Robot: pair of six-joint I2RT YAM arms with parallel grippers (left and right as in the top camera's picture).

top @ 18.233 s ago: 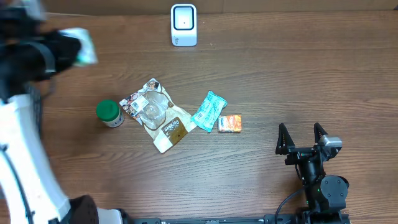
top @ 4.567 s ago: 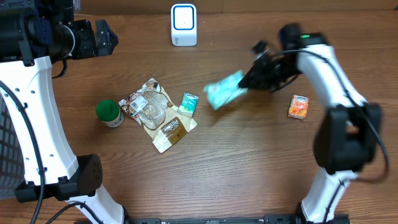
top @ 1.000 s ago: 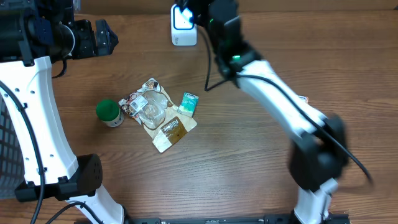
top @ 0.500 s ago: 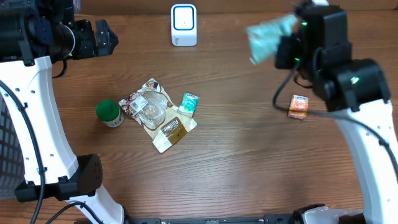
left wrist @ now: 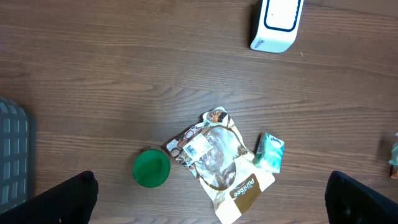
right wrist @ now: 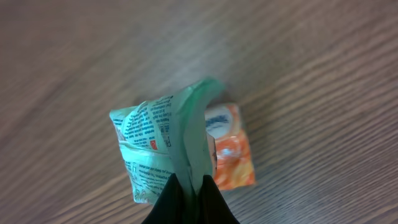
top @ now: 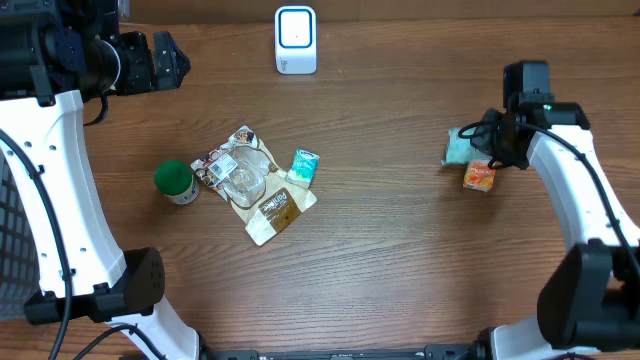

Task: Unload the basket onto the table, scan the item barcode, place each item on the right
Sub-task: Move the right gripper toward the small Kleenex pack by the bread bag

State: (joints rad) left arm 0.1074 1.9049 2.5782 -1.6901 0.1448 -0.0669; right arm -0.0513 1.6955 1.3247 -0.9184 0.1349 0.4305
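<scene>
Possibly a messy set-down, well apart from the scanner
Right fingers clench the teal pouch by a thin edge, low beside the orange pack; a release may pile them up. Left fingers spread, empty

Orange box partly behind teal packet

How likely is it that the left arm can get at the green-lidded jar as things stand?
Probably yes. The left claw hangs open and empty, and nothing lies between it and the green-lidded jar. Only the snack pouch lies close on one side of the jar; the other sides are free.
</scene>
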